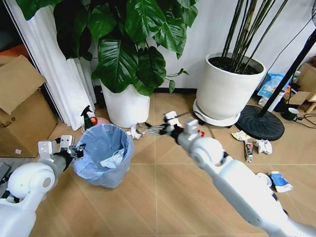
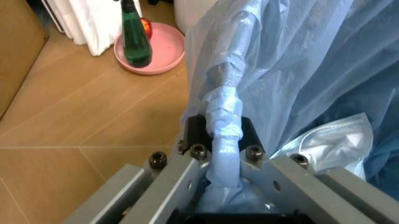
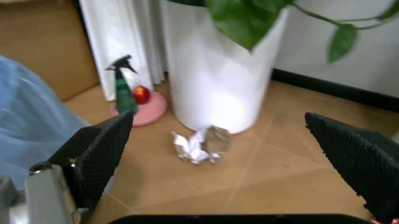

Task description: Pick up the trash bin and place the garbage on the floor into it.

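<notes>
The trash bin (image 1: pixel 103 157), lined with a pale blue bag, is held at its rim by my left gripper (image 1: pixel 76 151). In the left wrist view the left gripper (image 2: pixel 218 128) is shut on the bag-covered rim (image 2: pixel 224 105). A white face mask (image 2: pixel 333 140) lies inside the bin. My right gripper (image 1: pixel 157 130) reaches out high over the floor (image 1: pixel 158 199), open, just right of a crumpled white paper (image 1: pixel 134 132). In the right wrist view the paper (image 3: pixel 199 144) lies ahead, between the spread fingers (image 3: pixel 103 154), at the foot of a white pot. More garbage (image 1: pixel 262 146) lies scattered to the right, with a blue-white packet (image 1: pixel 279 181) nearer.
A big white plant pot (image 1: pixel 127 105) stands just behind the paper, and another (image 1: pixel 227 90) to its right. A green spray bottle (image 3: pixel 123 88) stands on a pink dish (image 3: pixel 148 111) by the curtain. A cardboard box (image 1: pixel 14 104) is at the left and a black fan base (image 1: pixel 262 124) at the right.
</notes>
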You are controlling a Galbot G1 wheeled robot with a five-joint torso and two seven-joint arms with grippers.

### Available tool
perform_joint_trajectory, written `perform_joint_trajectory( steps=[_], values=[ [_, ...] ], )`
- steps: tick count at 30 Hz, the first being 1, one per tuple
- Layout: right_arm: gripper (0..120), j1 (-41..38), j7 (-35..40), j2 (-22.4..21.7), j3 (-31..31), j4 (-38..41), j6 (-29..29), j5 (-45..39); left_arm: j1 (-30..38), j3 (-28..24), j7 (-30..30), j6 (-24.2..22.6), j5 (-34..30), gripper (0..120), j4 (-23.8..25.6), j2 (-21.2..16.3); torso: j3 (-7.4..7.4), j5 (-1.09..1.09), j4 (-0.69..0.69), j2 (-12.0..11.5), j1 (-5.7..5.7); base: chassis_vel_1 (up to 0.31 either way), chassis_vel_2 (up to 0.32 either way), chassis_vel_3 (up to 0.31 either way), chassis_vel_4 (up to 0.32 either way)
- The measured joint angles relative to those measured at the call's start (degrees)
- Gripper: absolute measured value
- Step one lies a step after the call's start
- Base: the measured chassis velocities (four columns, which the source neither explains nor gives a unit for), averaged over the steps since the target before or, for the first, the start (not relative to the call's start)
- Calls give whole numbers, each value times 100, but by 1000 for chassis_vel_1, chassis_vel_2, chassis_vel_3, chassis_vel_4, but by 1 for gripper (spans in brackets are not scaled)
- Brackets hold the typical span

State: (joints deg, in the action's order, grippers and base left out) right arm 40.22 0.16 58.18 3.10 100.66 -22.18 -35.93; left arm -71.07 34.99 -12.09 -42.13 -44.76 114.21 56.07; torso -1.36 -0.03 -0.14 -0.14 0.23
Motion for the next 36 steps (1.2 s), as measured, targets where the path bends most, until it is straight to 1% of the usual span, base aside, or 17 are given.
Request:
perform_joint_trajectory(
  steps=[2, 7, 12, 24, 36],
  values=[
    [100, 132, -45, -26, -107, 22, 24, 83, -23, 4, 1, 0, 3, 0, 16, -1, 0, 0, 1, 0, 0, 0, 0, 0, 0],
    [100, 921, -240, -70, -563, 118, 153, 439, -139, -10, -2, 1, 45, 0, 102, 8, 0, 0, 0, 0, 0, 0, 0, 0, 0],
    [100, 1207, -360, -55, -690, 145, 242, 615, -145, -68, -16, 12, 51, 0, 175, -8, 0, -2, 1, 0, 0, 0, 0, 0, 0],
    [100, 1234, -392, 89, -581, 66, 323, 793, -206, -54, -19, 20, 47, 0, 224, -73, 0, -2, 2, 0, 0, 0, 0, 0, 0],
    [100, 1200, -399, 115, -528, 21, 324, 800, -182, -62, -2, 41, 42, 0, 227, -70, 0, -2, 1, 0, 0, 0, 0, 0, 0]
  ],
)
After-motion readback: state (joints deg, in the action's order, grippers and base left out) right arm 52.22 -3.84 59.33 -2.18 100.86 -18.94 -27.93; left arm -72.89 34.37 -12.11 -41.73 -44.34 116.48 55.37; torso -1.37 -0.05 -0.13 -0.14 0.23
